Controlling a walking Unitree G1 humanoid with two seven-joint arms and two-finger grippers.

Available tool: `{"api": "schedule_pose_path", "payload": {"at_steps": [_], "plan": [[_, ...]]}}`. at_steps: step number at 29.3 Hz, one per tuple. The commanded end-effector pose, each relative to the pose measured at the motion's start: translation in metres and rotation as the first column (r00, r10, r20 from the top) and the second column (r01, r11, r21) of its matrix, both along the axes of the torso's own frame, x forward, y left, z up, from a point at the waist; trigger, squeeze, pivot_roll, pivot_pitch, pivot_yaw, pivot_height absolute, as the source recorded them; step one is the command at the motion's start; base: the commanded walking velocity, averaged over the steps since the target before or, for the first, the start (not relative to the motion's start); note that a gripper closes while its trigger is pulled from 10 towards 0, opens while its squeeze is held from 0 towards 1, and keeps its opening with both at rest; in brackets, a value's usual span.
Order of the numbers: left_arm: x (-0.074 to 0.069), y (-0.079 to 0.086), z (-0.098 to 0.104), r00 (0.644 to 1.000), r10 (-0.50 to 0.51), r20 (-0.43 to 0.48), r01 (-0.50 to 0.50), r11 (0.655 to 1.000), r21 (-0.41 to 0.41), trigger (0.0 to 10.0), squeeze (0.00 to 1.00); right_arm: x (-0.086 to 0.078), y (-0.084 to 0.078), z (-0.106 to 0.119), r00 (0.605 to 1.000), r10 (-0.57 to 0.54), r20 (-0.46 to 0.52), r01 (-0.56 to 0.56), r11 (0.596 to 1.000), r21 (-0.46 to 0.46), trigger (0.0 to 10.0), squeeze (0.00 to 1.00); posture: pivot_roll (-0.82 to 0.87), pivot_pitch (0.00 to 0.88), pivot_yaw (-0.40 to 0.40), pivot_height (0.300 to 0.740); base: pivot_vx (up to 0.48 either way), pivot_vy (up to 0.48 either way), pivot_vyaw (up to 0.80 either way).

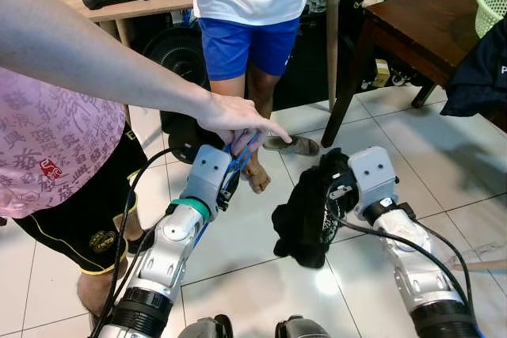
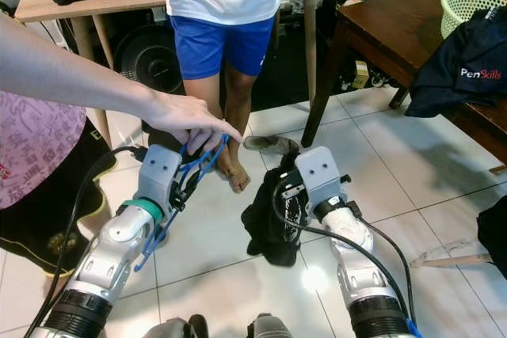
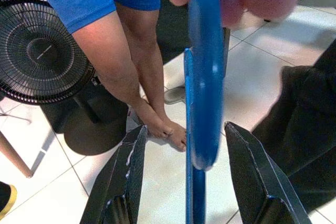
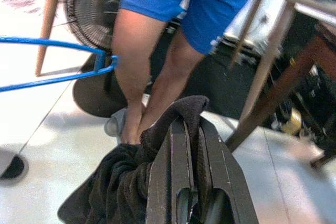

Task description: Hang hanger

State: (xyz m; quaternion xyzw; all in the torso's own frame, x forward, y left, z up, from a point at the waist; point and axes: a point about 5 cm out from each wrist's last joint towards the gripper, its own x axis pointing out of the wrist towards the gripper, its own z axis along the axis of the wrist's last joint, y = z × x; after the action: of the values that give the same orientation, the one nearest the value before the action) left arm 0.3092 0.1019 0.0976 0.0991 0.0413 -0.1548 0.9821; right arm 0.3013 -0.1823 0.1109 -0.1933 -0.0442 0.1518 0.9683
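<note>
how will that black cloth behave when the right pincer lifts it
Probably floppy: the black cloth hangs in loose folds from the right pincer, which is shut on it. Likely light, since it sags freely. It may slip, being pinched by one bunched edge.

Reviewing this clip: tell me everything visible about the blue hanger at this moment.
The blue hanger looks like thin plastic with slim bars. It sits at the left gripper, standing upright between the two black fingers, which are spread, with a gap showing on either side of it. A person's hand reaches in from the robot's left and pinches its upper end. Part of it runs down alongside the left arm. It hangs on nothing yet.
</note>
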Motion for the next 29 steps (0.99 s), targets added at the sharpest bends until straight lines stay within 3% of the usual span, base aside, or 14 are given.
{"api": "schedule_pose_path", "payload": {"at_steps": [1,3,5,7,9,10,14,15,18,27,29], "plan": [[-0.001,-0.001,-0.002,1.000,-0.004,-0.012,0.005,1.000,0.013,10.0,0.00,0.002,0.003,0.004,0.999,0.021,0.030,-0.021,1.000,-0.010,10.0,0.00,-0.10,0.072,0.103,0.740,0.000,0.000,0.00],[-0.001,-0.001,-0.002,1.000,-0.004,-0.012,0.004,1.000,0.013,10.0,0.00,0.004,0.004,0.003,1.000,0.000,0.019,0.000,0.999,0.044,10.0,0.00,-0.10,0.071,0.102,0.740,0.000,0.000,0.00],[0.000,-0.001,-0.002,1.000,-0.002,-0.013,0.002,1.000,0.012,10.0,0.00,0.007,0.005,0.001,0.999,-0.032,-0.009,0.033,0.986,0.164,10.0,0.00,-0.10,0.071,0.101,0.740,0.000,0.000,0.00],[0.000,0.000,-0.003,1.000,0.001,-0.015,-0.001,1.000,0.011,10.0,0.00,0.007,0.007,0.001,0.999,-0.035,-0.014,0.037,0.981,0.189,10.0,0.00,-0.09,0.069,0.100,0.740,0.000,0.000,0.00],[0.001,0.003,-0.006,0.999,0.006,-0.040,-0.005,1.000,0.002,10.0,0.00,0.007,0.009,0.001,0.999,-0.037,-0.012,0.038,0.978,0.207,10.0,0.00,-0.09,0.070,0.099,0.740,0.000,0.000,0.00],[0.002,0.007,-0.013,0.994,0.013,-0.107,-0.015,1.000,-0.016,10.0,0.00,0.008,0.011,0.003,0.999,-0.036,-0.008,0.037,0.976,0.214,10.0,0.00,-0.10,0.069,0.096,0.740,0.000,0.000,0.00],[0.003,0.010,-0.019,0.988,0.017,-0.155,-0.022,0.999,-0.030,10.0,0.00,0.008,0.012,0.003,0.999,-0.036,-0.006,0.037,0.975,0.218,10.0,0.00,-0.10,0.070,0.095,0.740,0.000,0.000,0.00],[0.003,0.013,-0.026,0.976,0.023,-0.216,-0.034,0.998,-0.048,10.0,0.00,0.008,0.012,0.004,0.999,-0.034,-0.004,0.034,0.974,0.222,10.0,0.00,-0.10,0.070,0.095,0.740,0.000,0.000,0.00],[0.006,0.016,-0.034,0.960,0.038,-0.278,-0.060,0.996,-0.072,10.0,0.00,0.008,0.011,0.005,1.000,-0.031,0.000,0.031,0.974,0.225,10.0,0.00,-0.10,0.066,0.095,0.740,0.000,0.000,0.00],[0.009,0.018,-0.033,0.959,0.034,-0.283,-0.060,0.995,-0.084,9.9,0.00,0.009,0.009,0.007,0.999,-0.035,0.009,0.032,0.972,0.231,10.0,0.00,-0.10,0.064,0.094,0.740,0.000,0.000,0.00],[0.009,0.019,-0.031,0.961,0.026,-0.275,-0.054,0.994,-0.095,6.0,0.00,0.009,0.009,0.006,0.999,-0.035,0.009,0.032,0.972,0.232,10.0,0.00,-0.10,0.061,0.093,0.740,0.000,0.000,0.00]]}}
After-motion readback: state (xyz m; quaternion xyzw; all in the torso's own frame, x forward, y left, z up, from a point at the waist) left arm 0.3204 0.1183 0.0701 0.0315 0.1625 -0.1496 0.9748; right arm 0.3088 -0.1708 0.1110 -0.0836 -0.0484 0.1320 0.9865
